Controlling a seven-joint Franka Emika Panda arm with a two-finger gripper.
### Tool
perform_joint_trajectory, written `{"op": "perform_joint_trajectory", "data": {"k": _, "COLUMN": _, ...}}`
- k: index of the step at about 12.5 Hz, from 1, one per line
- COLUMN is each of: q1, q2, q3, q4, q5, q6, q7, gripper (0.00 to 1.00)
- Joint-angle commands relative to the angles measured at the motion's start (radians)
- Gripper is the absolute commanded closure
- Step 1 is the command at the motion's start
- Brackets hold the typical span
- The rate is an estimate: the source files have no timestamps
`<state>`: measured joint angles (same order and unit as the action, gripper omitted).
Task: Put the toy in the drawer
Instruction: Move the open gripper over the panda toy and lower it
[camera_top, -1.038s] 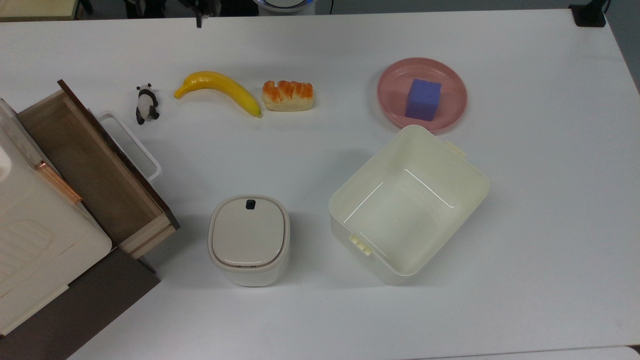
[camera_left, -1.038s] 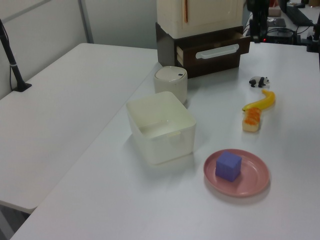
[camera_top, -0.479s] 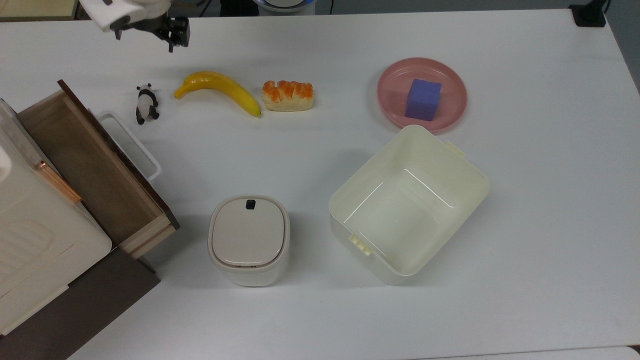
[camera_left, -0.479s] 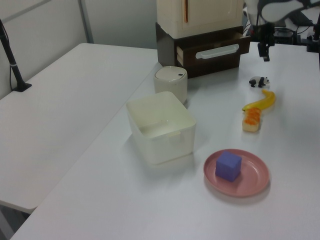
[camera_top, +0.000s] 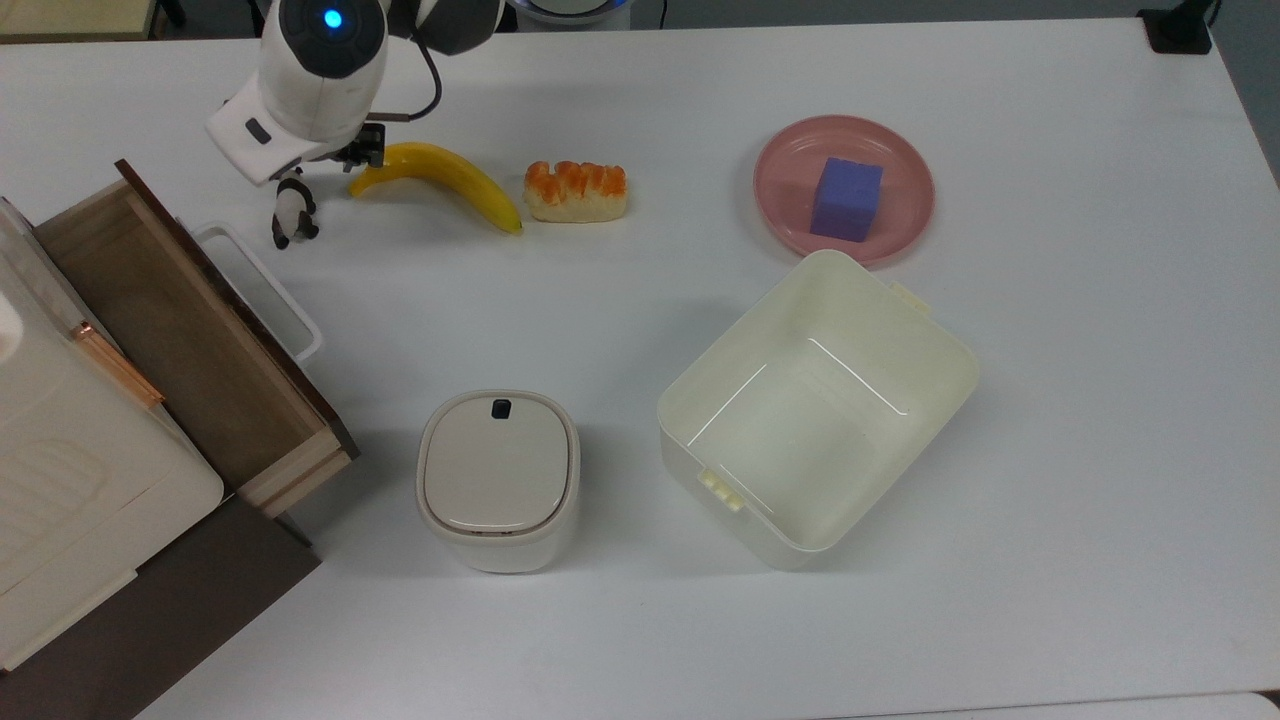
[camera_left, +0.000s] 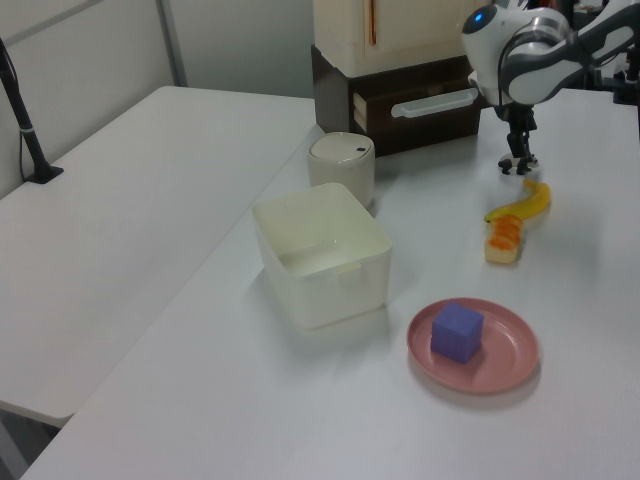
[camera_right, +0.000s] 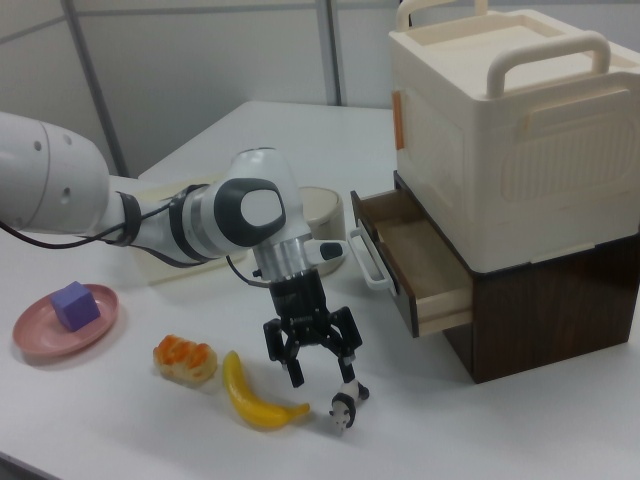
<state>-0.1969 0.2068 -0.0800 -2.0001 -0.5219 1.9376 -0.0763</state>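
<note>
One tool (camera_right: 322, 376) spread wide | toy (camera_right: 343, 407) seemingly under one fingertip | drawer (camera_right: 420, 265) open

Wide white rectangular table (camera_top: 1050, 450), evenly lit. Second white table (camera_left: 120, 200) alongside. Pale grey panelled partition wall (camera_right: 200, 70) behind.

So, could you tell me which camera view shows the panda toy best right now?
The right view: the toy stands unobstructed below the open gripper. The top view has the arm covering its head end; the left view has the gripper in front of it.
</note>
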Motion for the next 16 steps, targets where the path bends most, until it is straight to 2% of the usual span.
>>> {"op": "perform_joint_trajectory", "data": {"k": 1, "q1": -0.022, "q2": 0.014, "q3": -0.004, "q4": 0.000, "q5": -0.033, "q6": 0.018, "q7": -0.005, "gripper": 0.03}}
{"op": "perform_joint_trajectory", "data": {"k": 3, "q1": -0.047, "q2": 0.037, "q3": -0.004, "q4": 0.006, "q5": -0.069, "q6": 0.018, "q7": -0.005, "gripper": 0.02}}
{"op": "perform_joint_trajectory", "data": {"k": 6, "q1": -0.050, "q2": 0.109, "q3": -0.003, "q4": 0.058, "q5": -0.078, "q6": 0.020, "q7": -0.003, "gripper": 0.00}}
{"op": "perform_joint_trajectory", "data": {"k": 11, "q1": -0.049, "q2": 0.132, "q3": 0.003, "q4": 0.080, "q5": -0.083, "q6": 0.018, "q7": -0.003, "gripper": 0.00}}
{"op": "perform_joint_trajectory", "data": {"k": 12, "q1": -0.050, "q2": 0.138, "q3": 0.005, "q4": 0.080, "q5": -0.084, "q6": 0.018, "q7": -0.006, "gripper": 0.08}}
{"op": "perform_joint_trajectory", "data": {"k": 13, "q1": -0.052, "q2": 0.141, "q3": 0.005, "q4": 0.081, "q5": -0.084, "q6": 0.020, "q7": -0.014, "gripper": 0.34}}
{"op": "perform_joint_trajectory", "data": {"k": 15, "q1": -0.050, "q2": 0.143, "q3": 0.006, "q4": 0.081, "q5": -0.079, "q6": 0.018, "q7": -0.008, "gripper": 0.99}}
{"op": "perform_joint_trajectory", "data": {"k": 16, "q1": -0.050, "q2": 0.143, "q3": 0.008, "q4": 0.081, "q5": -0.078, "q6": 0.018, "q7": -0.003, "gripper": 1.00}}
